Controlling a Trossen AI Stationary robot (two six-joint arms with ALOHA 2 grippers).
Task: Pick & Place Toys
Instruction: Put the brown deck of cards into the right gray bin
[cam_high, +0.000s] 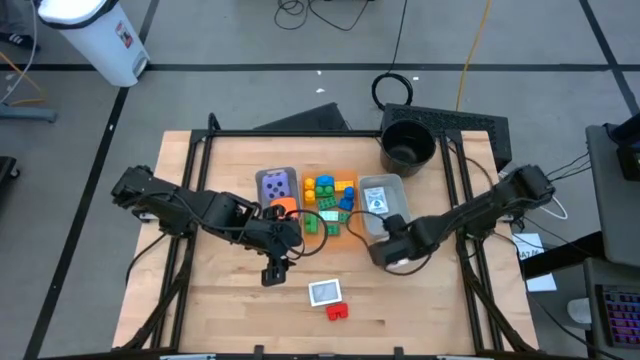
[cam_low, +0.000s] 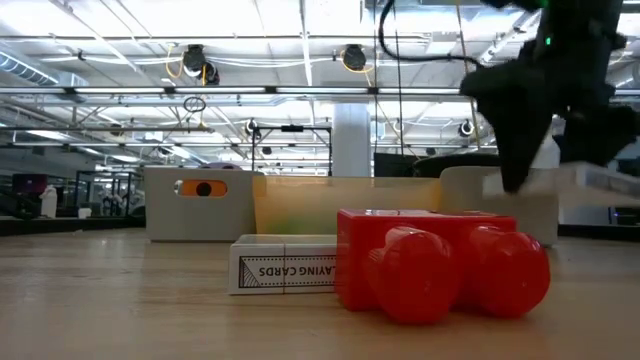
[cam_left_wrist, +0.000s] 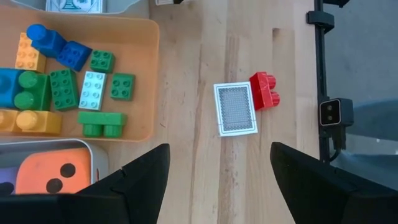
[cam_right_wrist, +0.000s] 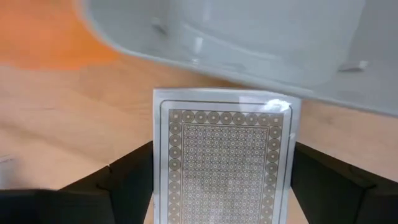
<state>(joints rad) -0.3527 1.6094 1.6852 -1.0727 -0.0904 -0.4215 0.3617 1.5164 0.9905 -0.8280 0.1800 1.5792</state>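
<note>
A whitish card pack (cam_high: 324, 291) and a red brick (cam_high: 338, 311) lie side by side on the table near its front edge; both also show in the left wrist view, the pack (cam_left_wrist: 235, 109) and the brick (cam_left_wrist: 265, 90). My left gripper (cam_left_wrist: 217, 180) is open and empty above the bare wood just left of them, next to the orange tray (cam_left_wrist: 149, 74) of bricks. My right gripper (cam_right_wrist: 227, 186) is shut on a second patterned card pack (cam_right_wrist: 227, 149), in front of the right grey tray (cam_high: 382, 185). My right gripper pinches the card pack between its two fingers by the two long edges (cam_right_wrist: 159, 186), with the patterned face toward the wrist camera. In the low view the pack (cam_low: 590, 180) sits level and clear of the table, sticking out past the fingers.
The orange tray (cam_high: 345, 228) holds several blue, yellow and green bricks. A left grey tray (cam_high: 262, 185) holds a purple die, with an orange die (cam_left_wrist: 53, 174) at its near end. A black round bucket (cam_high: 408, 145) stands at the back right.
</note>
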